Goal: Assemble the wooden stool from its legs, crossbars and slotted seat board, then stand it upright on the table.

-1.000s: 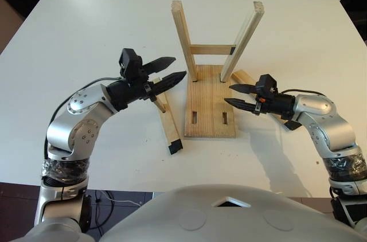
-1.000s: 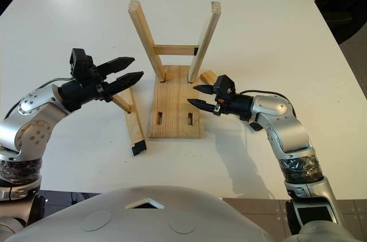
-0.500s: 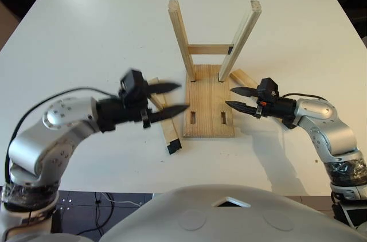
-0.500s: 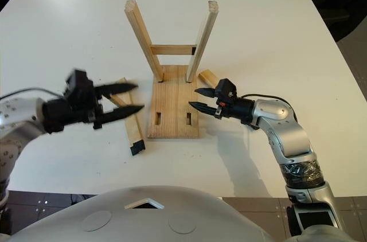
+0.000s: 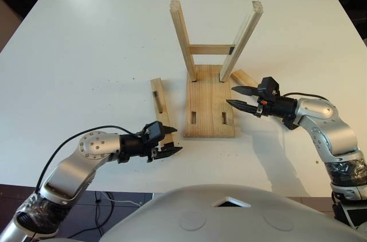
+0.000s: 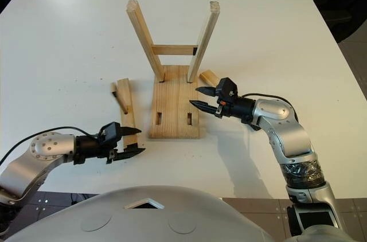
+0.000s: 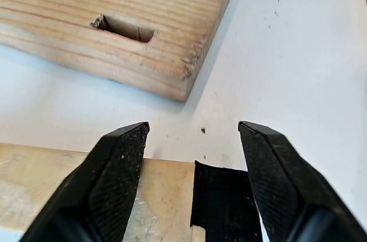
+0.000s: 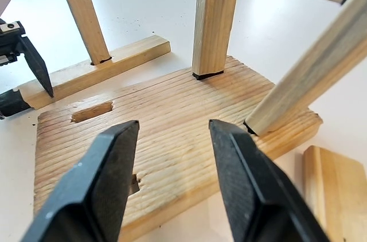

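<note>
Status: stool half built, upside down on table (image 5: 86, 53). Looks like pickup of the third leg.

Left gripper (image 7: 195, 133) low near front table edge, fingers apart either side of black cap (image 7: 221, 196) on near end of loose leg (image 5: 160, 103); nothing clamped yet. Loose leg flat on table, just left of seat board (image 5: 209, 128). Next move: close on that end, lift, tip upright, line up with near left slot (image 5: 194, 117). Probably a snug fit, so calls for a square approach.

Seat board flat, mid-table. Four slots: far two filled, near left slot and near right slot (image 5: 223, 117) empty. Left standing leg (image 5: 183, 38) and right standing leg (image 5: 242, 38) both seated, joined by crossbar (image 5: 211, 49).

Right of board: spare wooden piece (image 5: 243, 77) flat on table, partly hidden; likely fourth leg, cannot confirm. Right gripper (image 5: 231, 96) at board's right edge, fingers apart, holding nothing. Well placed to steady board during insertion.

Tally: two legs fitted, one loose, one spare piece, two crossbars fitted, one board.
</note>
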Robot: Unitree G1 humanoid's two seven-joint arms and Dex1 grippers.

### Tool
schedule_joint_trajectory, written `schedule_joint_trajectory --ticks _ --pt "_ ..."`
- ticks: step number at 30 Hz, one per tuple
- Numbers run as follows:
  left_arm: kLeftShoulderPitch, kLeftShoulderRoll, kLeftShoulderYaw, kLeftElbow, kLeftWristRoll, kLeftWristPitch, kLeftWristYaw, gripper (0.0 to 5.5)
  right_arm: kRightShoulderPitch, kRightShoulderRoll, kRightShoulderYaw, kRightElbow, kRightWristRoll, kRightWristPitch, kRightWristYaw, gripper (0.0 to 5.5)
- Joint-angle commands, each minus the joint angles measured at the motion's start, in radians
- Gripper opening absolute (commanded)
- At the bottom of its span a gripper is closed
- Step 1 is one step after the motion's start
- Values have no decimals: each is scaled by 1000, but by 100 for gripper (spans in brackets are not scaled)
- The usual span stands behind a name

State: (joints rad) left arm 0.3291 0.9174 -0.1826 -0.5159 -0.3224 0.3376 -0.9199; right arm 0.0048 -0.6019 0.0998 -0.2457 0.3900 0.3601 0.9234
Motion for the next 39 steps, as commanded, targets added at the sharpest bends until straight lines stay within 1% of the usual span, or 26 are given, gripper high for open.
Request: schedule_joint_trajectory --ticks 1,7,9,11,12,14,16,18,19,21,24,26,29,34,39 --pt "25 78 32 80 65 -37 -49 290 23 -3 -14 -24 -9 1 -26 224" --pt "-15 110 176 131 32 -55 -73 290 36 -9 -15 -29 -18 -2 -41 224" --pt "-21 93 255 124 11 -5 -24 290 43 -15 -21 -34 -21 -2 -45 224" --pt "-6 74 340 62 -40 78 19 290 66 -22 -40 -51 -14 2 -48 224" --pt "-3 54 374 30 -67 145 57 290 81 -25 -49 -60 -14 2 -50 224" --pt "14 -1 440 -66 -137 350 176 290 114 -30 -67 -77 -14 2 -57 224" --pt "39 -86 487 -164 -217 558 301 290 156 -33 -91 -101 -11 3 -71 224" --pt "40 -178 518 -257 -310 728 400 290 180 -31 -108 -118 -6 9 -83 224" --pt "28 -223 523 -286 -337 785 443 290 186 -29 -110 -120 -7 10 -87 224" --pt "-2 -286 515 -308 -328 841 521 290 185 -27 -105 -118 -9 9 -90 224" --pt "-33 -355 511 -325 -311 925 619 290 164 -33 -91 -119 -13 14 -79 224" --pt "-40 -384 495 -336 -298 938 661 290 148 -39 -92 -117 -8 23 -74 224" --pt "-36 -396 461 -334 -257 913 700 290 142 -41 -91 -115 -9 26 -71 224" --pt "-13 -400 427 -305 -203 869 716 290 144 -39 -78 -106 -18 19 -64 224" --pt "-51 -393 351 -189 -167 801 679 290 126 -31 -62 -95 -22 18 -64 224"
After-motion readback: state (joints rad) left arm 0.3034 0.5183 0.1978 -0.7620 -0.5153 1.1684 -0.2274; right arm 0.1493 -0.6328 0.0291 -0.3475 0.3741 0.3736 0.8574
